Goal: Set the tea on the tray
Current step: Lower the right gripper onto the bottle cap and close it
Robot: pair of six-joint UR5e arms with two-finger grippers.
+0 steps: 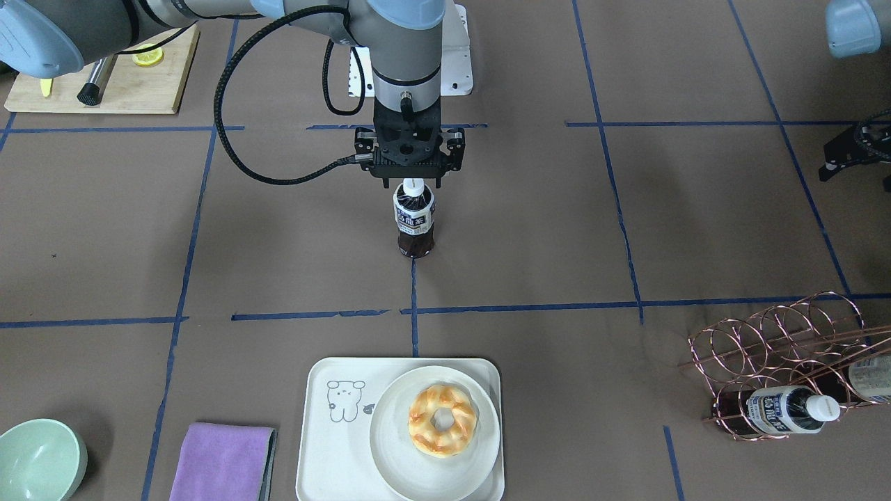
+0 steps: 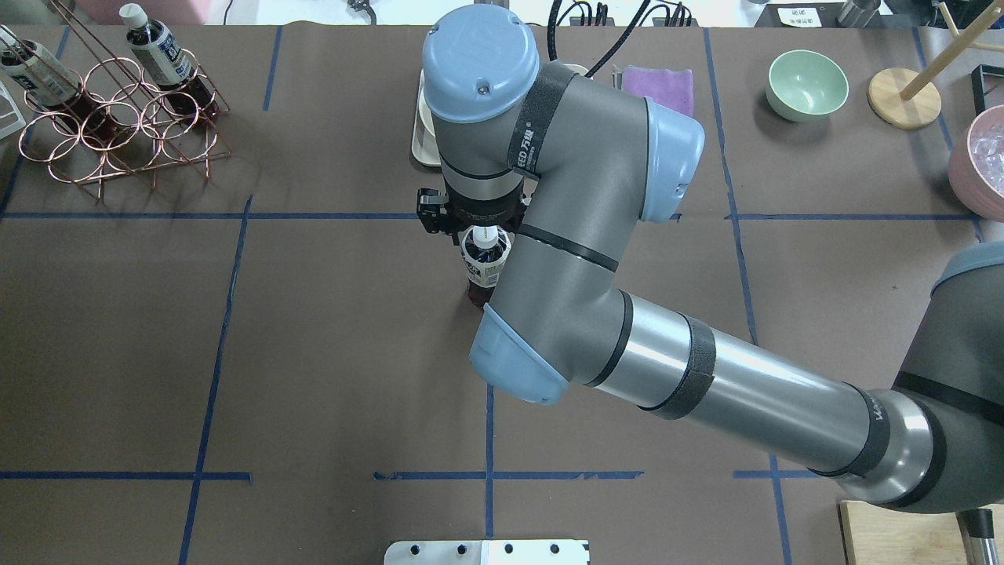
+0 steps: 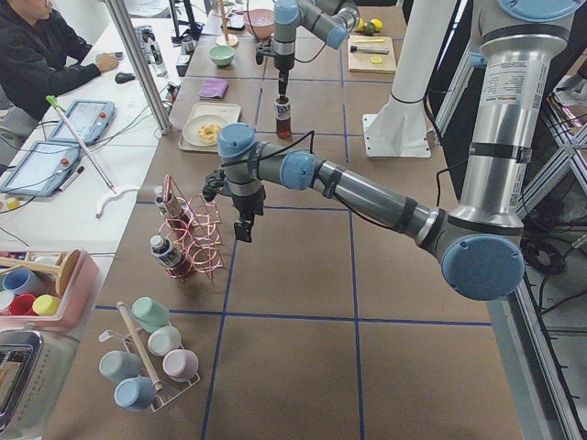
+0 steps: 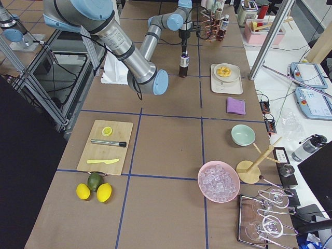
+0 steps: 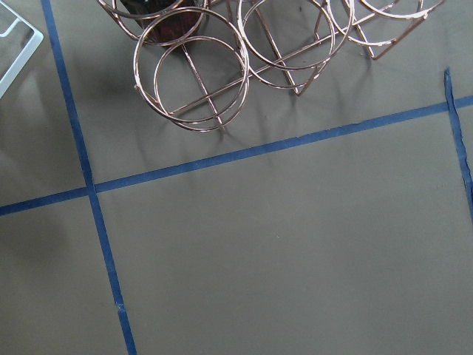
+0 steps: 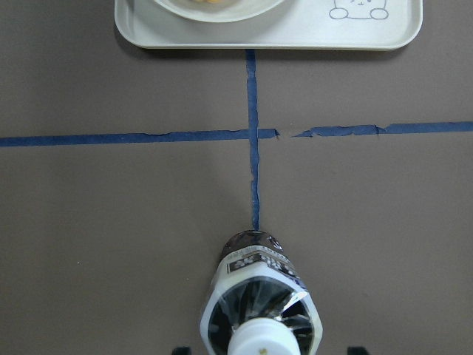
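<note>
The tea (image 1: 414,219) is a small bottle of dark liquid with a white cap, standing upright on the brown table at the centre; it also shows in the right wrist view (image 6: 259,299). My right gripper (image 1: 412,182) hangs straight over it, jaws open and wide apart on either side of the cap, not closed on it. The cream tray (image 1: 327,445) with the cartoon dog lies at the table's far edge from me, past a blue tape line (image 6: 295,37). My left gripper (image 1: 853,149) hovers near the wire rack; it is open.
A white plate (image 1: 390,452) with a doughnut (image 1: 442,419) fills the tray's half on my left. A copper wire rack (image 1: 779,355) holds other alike bottles (image 1: 786,409). A purple cloth (image 1: 223,463), a green bowl (image 1: 38,463) and a wooden board (image 1: 104,76) lie around.
</note>
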